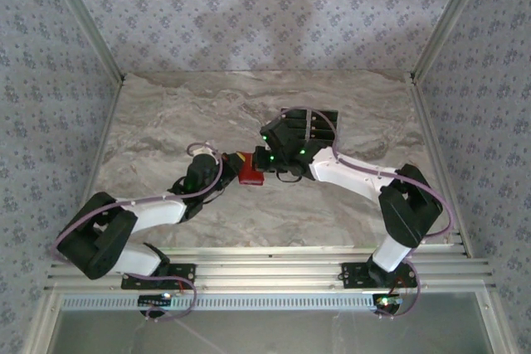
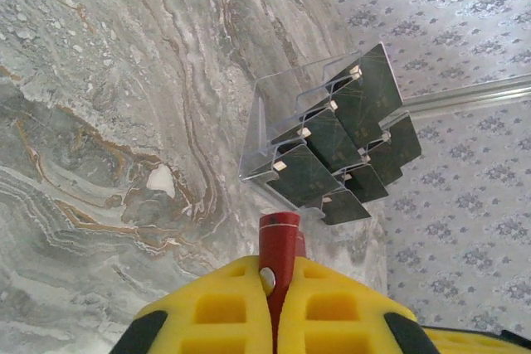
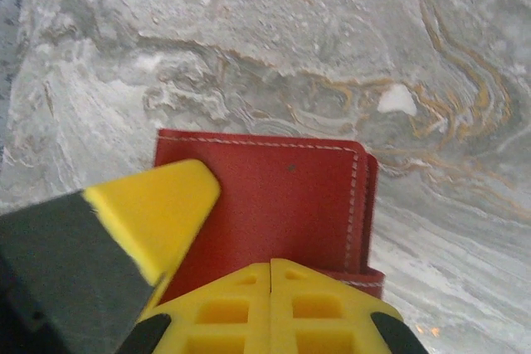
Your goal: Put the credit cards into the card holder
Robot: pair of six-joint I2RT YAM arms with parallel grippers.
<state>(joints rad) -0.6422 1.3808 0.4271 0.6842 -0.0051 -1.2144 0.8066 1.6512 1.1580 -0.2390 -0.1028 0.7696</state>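
left claw (image 2: 276, 288): yellow fingers pressed together on a thin red edge of the card holder (image 2: 280, 242), which sticks out just past the fingertips; a small metal stud shows at the seam between them.
right claw (image 3: 271, 278): yellow fingers closed flat against each other with no gap; the tips sit over the near edge of the card holder, and whether they pinch it cannot be told.
card holder: red, folded shut, pale stitching along its border; directly ahead of the right claw, between the two claws in the overhead view. one yellow and black finger of the left claw overlaps it just left of the right claw's tips.
credit cards (image 2: 332, 134): several black cards with pale corner marks, standing in tiers; beyond the left claw and slightly to its right, apart from the card holder; just behind the right claw in the overhead view.
clear rack (image 2: 261, 134): transparent stepped stand carrying the credit cards, set on the bench (image 2: 99, 122) ahead of the left claw.
bench: grey marbled surface with tan veins, under both claws.
wall (image 2: 465, 188): pale, small blue floral print, beyond the clear rack.
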